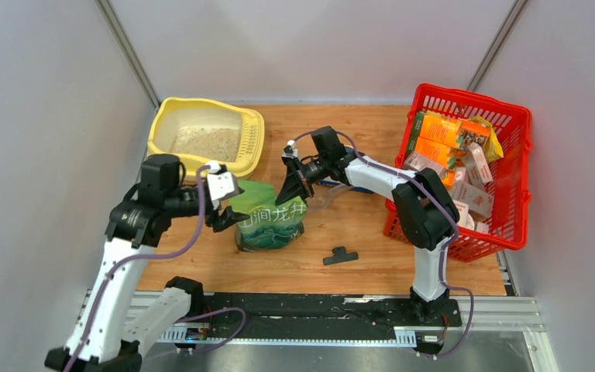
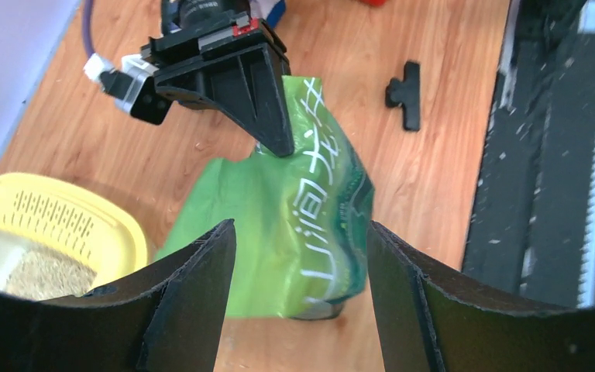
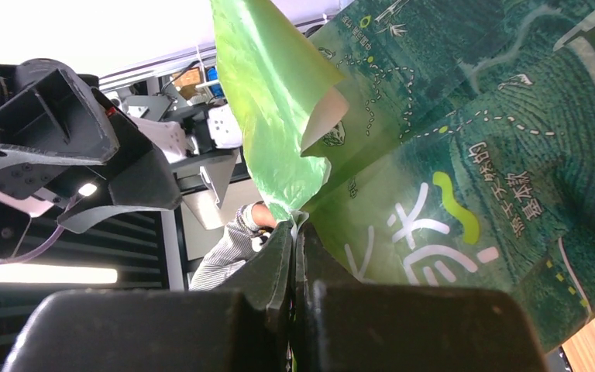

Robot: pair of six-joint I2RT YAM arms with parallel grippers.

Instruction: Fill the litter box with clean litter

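Tightly between right fingers [image 3: 269,267]: pouch [image 3: 465,155]

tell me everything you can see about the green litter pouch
The green pouch is soft glossy plastic film printed with white Chinese characters and darker green artwork. It stands crumpled on the wooden table, near the yellow litter box. The right pincer is shut on its top edge; the left pincer is open beside it.

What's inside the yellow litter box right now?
A thin patch of beige litter lies on the litter box floor, with pale bare floor showing around it. The near strip of floor is hidden behind the rim.
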